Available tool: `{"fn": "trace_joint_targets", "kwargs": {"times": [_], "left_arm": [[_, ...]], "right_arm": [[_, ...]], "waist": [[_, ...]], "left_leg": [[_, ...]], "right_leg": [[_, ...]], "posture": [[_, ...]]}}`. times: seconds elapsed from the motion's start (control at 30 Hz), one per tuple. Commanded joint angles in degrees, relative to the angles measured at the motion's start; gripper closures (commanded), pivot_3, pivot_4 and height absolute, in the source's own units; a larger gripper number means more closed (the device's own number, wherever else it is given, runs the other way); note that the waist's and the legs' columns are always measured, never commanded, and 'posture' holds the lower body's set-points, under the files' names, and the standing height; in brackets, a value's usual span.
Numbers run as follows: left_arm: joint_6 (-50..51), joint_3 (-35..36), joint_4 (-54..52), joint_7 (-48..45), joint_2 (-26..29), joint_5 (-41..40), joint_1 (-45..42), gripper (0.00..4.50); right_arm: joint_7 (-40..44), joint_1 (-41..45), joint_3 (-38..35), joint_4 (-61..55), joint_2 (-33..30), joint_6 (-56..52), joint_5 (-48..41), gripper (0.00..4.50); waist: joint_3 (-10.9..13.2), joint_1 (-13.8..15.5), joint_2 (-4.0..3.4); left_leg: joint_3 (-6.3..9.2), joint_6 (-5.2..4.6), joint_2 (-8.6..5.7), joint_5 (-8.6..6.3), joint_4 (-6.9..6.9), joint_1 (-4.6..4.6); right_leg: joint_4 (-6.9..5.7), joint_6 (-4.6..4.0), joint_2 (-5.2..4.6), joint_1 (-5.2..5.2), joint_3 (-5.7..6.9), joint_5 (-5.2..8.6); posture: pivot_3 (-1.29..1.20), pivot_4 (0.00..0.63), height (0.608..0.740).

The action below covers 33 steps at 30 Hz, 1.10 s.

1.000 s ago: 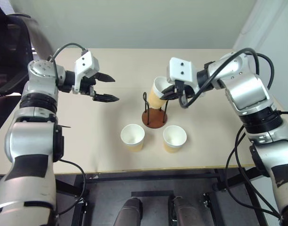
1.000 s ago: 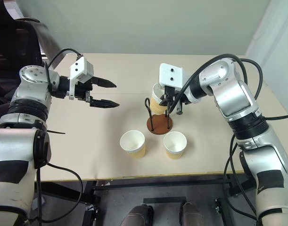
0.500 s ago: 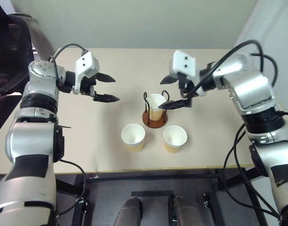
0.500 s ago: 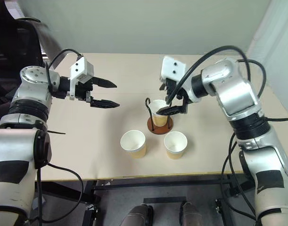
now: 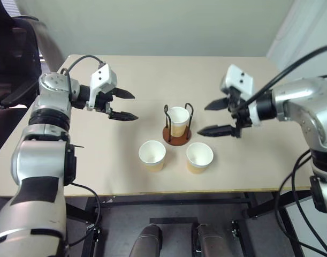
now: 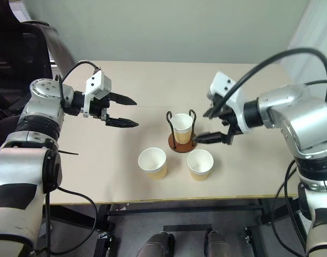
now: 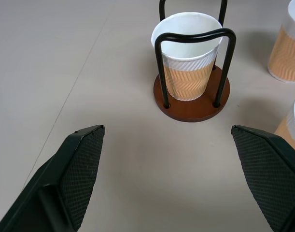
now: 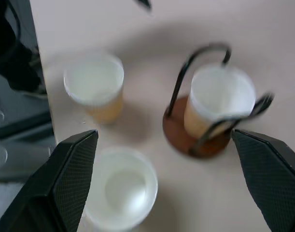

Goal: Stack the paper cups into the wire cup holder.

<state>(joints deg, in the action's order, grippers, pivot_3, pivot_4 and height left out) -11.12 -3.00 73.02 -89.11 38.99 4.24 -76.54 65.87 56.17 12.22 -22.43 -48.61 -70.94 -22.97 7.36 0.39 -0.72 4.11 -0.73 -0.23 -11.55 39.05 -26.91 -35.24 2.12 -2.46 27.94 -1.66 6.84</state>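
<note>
Ribbed tapered paper cup (image 5: 178, 120) in black wire cup holder (image 5: 176, 135), round wooden base, both hands wide

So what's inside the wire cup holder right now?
One paper cup stands upright inside the wire cup holder, on its disc base. The cup looks empty inside, though its bottom is hidden.

Tan herringbone paper cups (image 5: 152, 156) w/ white insides; holder (image 5: 176, 135) red-brown base, blk wire
</note>
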Motion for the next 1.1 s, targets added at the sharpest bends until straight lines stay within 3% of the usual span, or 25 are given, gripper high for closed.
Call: {"fn": "trace_joint_targets", "kwargs": {"times": [0.03,0.4,0.57,1.1], "left_arm": [[-0.14,0.43,-0.79,-0.25,0.07,-0.10,-1.90,0.00],[-0.01,0.46,-0.72,-0.17,-0.44,-0.06,-1.89,0.00],[-0.02,0.54,-0.73,-0.07,-0.26,-0.09,-1.86,0.00],[0.03,0.67,-0.64,0.38,0.08,-0.14,-1.92,0.00]], "right_arm": [[4.23,-1.57,-0.83,-6.84,-5.55,3.60,-3.50,0.01],[3.33,-5.28,4.66,-8.36,-9.41,14.01,-0.26,0.01],[6.18,-8.20,9.21,-9.14,-12.61,24.19,5.24,0.01],[11.17,-7.86,15.50,-6.81,-8.56,37.66,16.30,0.01]], "waist": [[-0.02,-0.01,0.02],[-0.04,-0.30,0.06],[-0.07,-0.14,0.11],[-0.10,-0.01,0.16]], "left_leg": [[-0.11,-0.01,-0.08,0.01,-0.05,0.03],[-0.11,-0.10,-0.06,0.07,-0.01,0.17],[0.00,-0.12,0.03,0.07,-0.03,0.12],[0.02,-0.21,-0.02,0.09,0.06,0.06]], "right_leg": [[0.02,0.01,0.14,0.02,0.04,-0.01],[0.12,0.18,0.23,-0.14,-0.03,-0.15],[0.22,0.22,0.13,-0.17,-0.02,-0.16],[0.29,0.34,0.00,-0.19,-0.04,-0.29]], "posture": [[0.00,0.150,0.740],[0.00,0.150,0.740],[0.00,0.150,0.740],[0.00,0.150,0.740]]}}
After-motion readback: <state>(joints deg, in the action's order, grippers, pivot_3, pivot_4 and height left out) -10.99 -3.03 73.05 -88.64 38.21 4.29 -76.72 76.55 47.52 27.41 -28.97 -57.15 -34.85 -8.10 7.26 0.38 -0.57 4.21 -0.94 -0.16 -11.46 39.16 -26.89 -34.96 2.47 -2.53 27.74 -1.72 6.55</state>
